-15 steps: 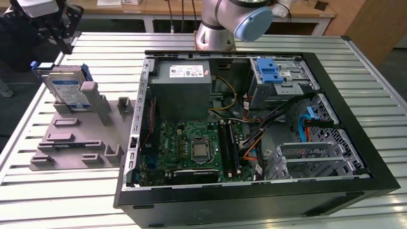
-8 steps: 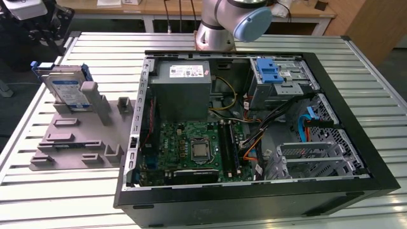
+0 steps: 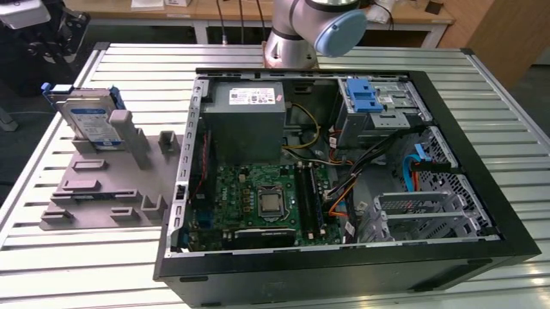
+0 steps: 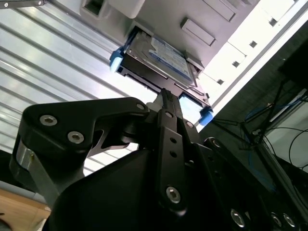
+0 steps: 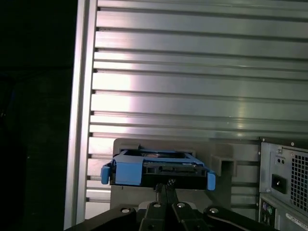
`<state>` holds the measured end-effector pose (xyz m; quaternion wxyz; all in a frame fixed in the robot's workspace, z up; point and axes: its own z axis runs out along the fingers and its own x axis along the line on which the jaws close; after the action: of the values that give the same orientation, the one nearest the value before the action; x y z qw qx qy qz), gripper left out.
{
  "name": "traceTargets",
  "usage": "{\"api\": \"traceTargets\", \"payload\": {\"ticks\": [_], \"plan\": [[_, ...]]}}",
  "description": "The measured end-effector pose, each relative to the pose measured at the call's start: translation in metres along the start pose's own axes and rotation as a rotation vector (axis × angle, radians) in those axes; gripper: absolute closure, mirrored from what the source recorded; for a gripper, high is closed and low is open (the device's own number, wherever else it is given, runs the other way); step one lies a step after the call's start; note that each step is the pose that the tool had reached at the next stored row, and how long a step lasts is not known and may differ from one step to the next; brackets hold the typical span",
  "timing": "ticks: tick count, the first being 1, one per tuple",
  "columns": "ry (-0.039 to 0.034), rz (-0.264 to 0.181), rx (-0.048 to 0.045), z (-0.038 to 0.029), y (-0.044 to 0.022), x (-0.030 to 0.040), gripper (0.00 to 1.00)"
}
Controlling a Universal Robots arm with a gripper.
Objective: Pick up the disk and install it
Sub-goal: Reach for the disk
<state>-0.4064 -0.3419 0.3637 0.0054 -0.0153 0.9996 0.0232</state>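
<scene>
In both wrist views the gripper had its two black fingers brought together, tip against tip, with nothing clamped between them. The tips sat above the disk's upper edge. Whether they touched it could not be told.

The disk stood on edge in a slot of a grey holder, with blue rails along its sides. In the exterior view its blue-and-white label faced the camera, and the disk rose from the far end of the holder. The other slots and posts of the holder lay nearer the camera.

The holder rested on a ribbed metal table, just beside an open computer case and on the exterior view's left of it.

Inside the case, the green circuit board lay near the front. Behind it stood a grey metal box with a small white sticker. To the exterior view's right of that box sat a silver cage with a blue latch.

Beyond the case, at the table's far edge, rose the base of the arm.
</scene>
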Motion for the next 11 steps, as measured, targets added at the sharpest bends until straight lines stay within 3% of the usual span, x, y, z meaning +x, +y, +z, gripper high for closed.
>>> {"api": "traceTargets", "payload": {"ticks": [11], "plan": [[0.0,0.0,0.0,0.0012,0.0017,0.0166,0.89]]}}
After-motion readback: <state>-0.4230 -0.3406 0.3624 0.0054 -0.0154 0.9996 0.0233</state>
